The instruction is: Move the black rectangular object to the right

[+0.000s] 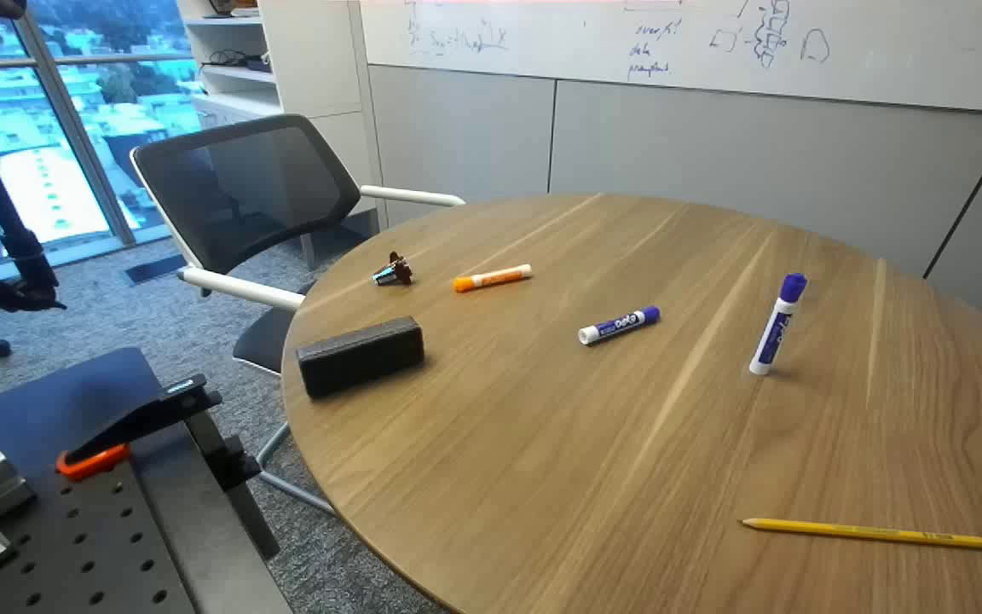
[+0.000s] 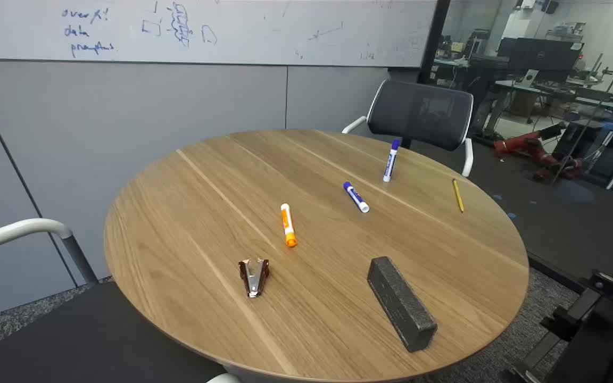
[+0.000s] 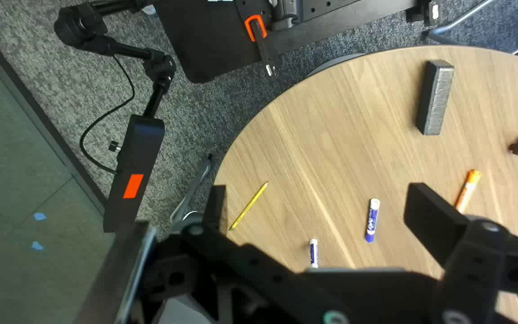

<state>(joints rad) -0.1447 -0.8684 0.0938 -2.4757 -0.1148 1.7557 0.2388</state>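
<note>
A round wooden table (image 1: 627, 418) spreads beyond the robot gripper (image 3: 319, 204); its 2 fingers (image 3: 430, 220) stand wide apart, holding nothing; the black block (image 3: 436, 99) rests near the table's edge, up and right of the gap in the wrist view; its long axis runs roughly square to the line between the fingers, likely suiting a grip across its width.

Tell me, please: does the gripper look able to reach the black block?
Probably yes: the gripper is open and nothing lies on or against the block. A move across seems needed first.
</note>
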